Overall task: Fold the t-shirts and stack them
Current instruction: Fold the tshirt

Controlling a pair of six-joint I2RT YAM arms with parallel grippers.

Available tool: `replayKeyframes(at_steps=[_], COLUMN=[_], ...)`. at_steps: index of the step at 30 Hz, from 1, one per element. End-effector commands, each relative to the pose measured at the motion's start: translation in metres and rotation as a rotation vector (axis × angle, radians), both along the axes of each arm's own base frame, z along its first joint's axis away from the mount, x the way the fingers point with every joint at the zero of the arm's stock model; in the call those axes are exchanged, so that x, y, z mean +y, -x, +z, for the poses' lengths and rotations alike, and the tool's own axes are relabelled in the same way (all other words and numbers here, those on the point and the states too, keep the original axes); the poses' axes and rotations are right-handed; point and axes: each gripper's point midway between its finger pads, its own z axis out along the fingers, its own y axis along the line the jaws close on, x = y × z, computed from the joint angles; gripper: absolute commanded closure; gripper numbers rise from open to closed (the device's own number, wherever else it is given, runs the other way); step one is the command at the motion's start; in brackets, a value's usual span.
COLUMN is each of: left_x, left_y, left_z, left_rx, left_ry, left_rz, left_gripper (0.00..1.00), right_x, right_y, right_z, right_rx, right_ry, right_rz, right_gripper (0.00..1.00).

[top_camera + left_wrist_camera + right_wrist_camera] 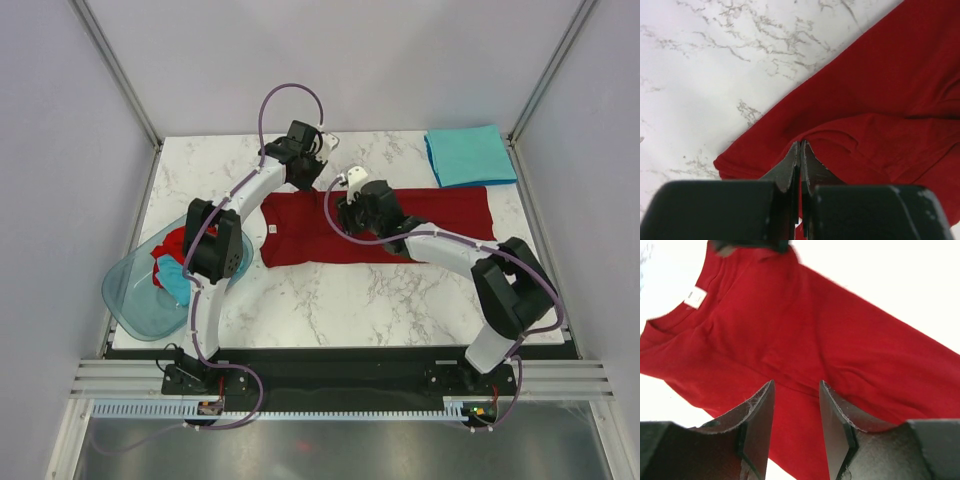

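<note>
Red tee (440, 215) lay flat mid marble table (330, 300). Left gripper (800, 150) was at its far edge, jaws clamped shut w/ a ridge of red cloth pinched btwn them. Right gripper (796, 385) hung over the shirt's middle, jaws approx half apart, gripping nothing. Folded teal tee (468, 155) sat in far-right corner; basin (125, 290) at left edge.

A white table (330, 300) with grey marble veins fills the middle. At its left edge sits a see-through blue-green plastic basin (125, 300), reaching a little over the side. Plain grey walls (340, 60) stand behind and at both sides, with metal posts (118, 72) in the corners. A metal rail (330, 378) runs along the near edge.
</note>
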Motion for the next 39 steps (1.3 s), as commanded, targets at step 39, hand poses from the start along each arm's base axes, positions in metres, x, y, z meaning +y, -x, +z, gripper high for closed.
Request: replayKeyframes(at_steps=[39], left_x=[-0.018], left_y=[-0.042], left_z=[0.012], left_rx=[-0.115], left_ry=[0.032], left_rz=[-0.041], left_gripper=[0.70], right_x=[0.076], right_y=[-0.014], right_z=[-0.074], right_rx=[-0.029], right_ry=[0.289], right_rz=[0.121], right_gripper=[0.60])
